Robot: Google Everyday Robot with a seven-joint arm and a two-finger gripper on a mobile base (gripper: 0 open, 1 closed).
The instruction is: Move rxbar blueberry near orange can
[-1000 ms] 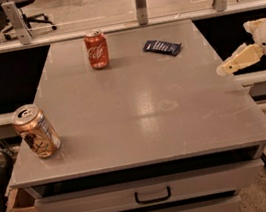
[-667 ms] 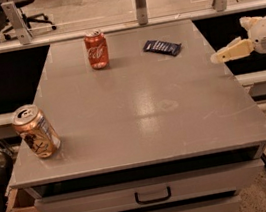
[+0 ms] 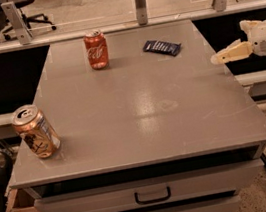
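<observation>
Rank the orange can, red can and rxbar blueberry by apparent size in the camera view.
1. orange can, helped by being nearest the camera.
2. red can.
3. rxbar blueberry.
Gripper hovers beyond the table's right edge.

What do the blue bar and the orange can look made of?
The rxbar blueberry: probably thin plastic-film wrapper, flat, dark blue, printed. The orange can: likely aluminium, coppery shine, silver top. The gripper hangs right of the table, near the bar.

The pincer (image 3: 217, 57), off the right edge of the table (image 3: 141, 122), has sunk a little and levelled out.
</observation>
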